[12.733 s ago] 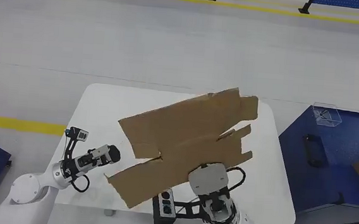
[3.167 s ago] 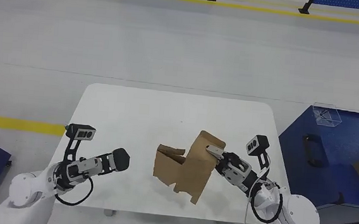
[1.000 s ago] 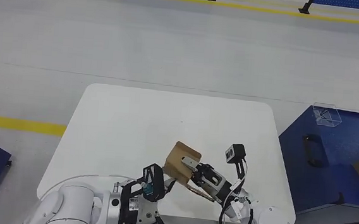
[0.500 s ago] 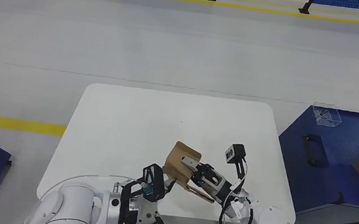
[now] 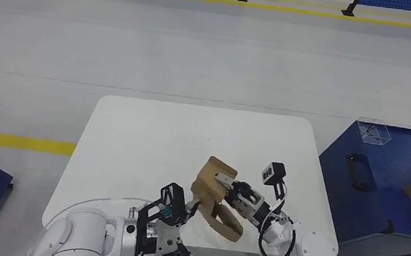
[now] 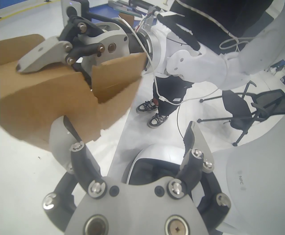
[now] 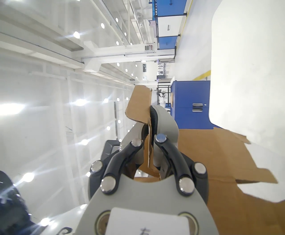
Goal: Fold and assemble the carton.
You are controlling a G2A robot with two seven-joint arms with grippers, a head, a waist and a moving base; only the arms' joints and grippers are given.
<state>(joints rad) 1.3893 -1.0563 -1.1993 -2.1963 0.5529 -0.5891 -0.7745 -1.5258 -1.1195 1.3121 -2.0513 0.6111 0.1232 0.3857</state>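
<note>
Over white rounded table [image 5: 139,137], near edge: half-folded brown cardboard carton [image 5: 212,176]. My right gripper [image 7: 149,126] pinches a wall panel. My left gripper [image 6: 129,135] gapes wide, one finger seemingly touching it. Mid-fold; next, I press loose flap [image 6: 115,73] inward.

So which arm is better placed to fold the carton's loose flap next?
Left, probably: the left gripper is open beside a loose flap of the carton, while the right gripper is shut on another panel, holding it.
</note>
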